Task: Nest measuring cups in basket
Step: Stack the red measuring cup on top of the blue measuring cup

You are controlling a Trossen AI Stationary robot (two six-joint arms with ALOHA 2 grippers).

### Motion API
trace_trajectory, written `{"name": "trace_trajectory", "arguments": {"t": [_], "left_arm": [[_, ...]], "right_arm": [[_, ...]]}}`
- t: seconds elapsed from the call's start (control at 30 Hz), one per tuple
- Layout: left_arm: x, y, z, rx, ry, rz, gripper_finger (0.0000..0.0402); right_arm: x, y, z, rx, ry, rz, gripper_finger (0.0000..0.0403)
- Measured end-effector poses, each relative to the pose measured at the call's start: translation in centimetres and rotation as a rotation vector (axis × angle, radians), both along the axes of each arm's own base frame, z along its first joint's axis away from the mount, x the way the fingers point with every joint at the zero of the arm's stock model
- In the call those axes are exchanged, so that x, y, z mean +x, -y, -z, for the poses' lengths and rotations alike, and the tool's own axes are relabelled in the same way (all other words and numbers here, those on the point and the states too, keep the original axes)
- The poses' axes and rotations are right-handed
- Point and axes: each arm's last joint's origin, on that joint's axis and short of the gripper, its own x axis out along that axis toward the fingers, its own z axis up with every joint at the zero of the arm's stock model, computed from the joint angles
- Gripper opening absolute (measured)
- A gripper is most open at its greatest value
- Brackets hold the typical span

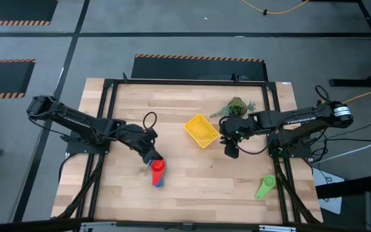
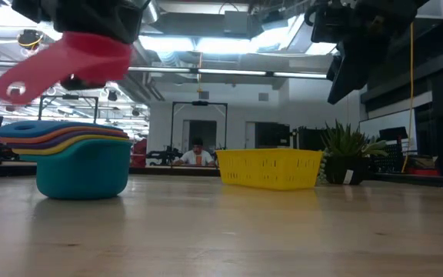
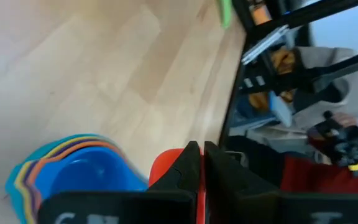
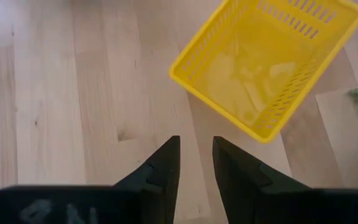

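A red measuring cup (image 2: pixel 75 58) hangs in the air in my left gripper (image 1: pixel 152 157), which is shut on it above the near left part of the table. Just below stands a stack of nested measuring cups (image 2: pixel 83 165), its teal bottom cup resting base-down on the wood; it also shows in the left wrist view (image 3: pixel 73 177). A green measuring cup (image 1: pixel 265 187) lies near the table's right near corner. The yellow basket (image 1: pixel 200 130) sits at mid-table. Beside its right side my right gripper (image 1: pixel 230 149) hovers open, nothing between its fingers (image 4: pixel 166 165). My left gripper has the red cup pinched between its two shut fingers (image 3: pixel 188 165), at the bowl end (image 3: pixel 165 167); the gripper itself hides the exact spot. The fingers slant down from the table's left. The cup hangs clear above the stack, tilted, its flat handle (image 2: pixel 18 86) sticking out free.
A green plant sprig (image 1: pixel 236 107) lies behind the basket toward the far right. The table's black frame rails (image 1: pixel 108 96) run along its edges. Bare wood lies between the stack and the basket.
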Motion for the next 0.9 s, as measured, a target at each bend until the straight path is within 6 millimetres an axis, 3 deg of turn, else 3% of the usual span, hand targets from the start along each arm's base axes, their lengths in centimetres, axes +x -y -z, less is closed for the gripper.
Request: {"name": "trace_trajectory", "arguments": {"t": [0.57, 0.9], "left_arm": [[-0.08, -0.24, 0.37, 0.030, -0.038, -0.077, 0.0012], [-0.09, -0.37, 0.45, 0.053, -0.042, -0.109, 0.0037]], "right_arm": [[0.03, 0.00, -0.01, 0.000, 0.003, -0.001, 0.0099], [0.04, 0.00, -0.02, 0.000, 0.004, -0.001, 0.0099]]}}
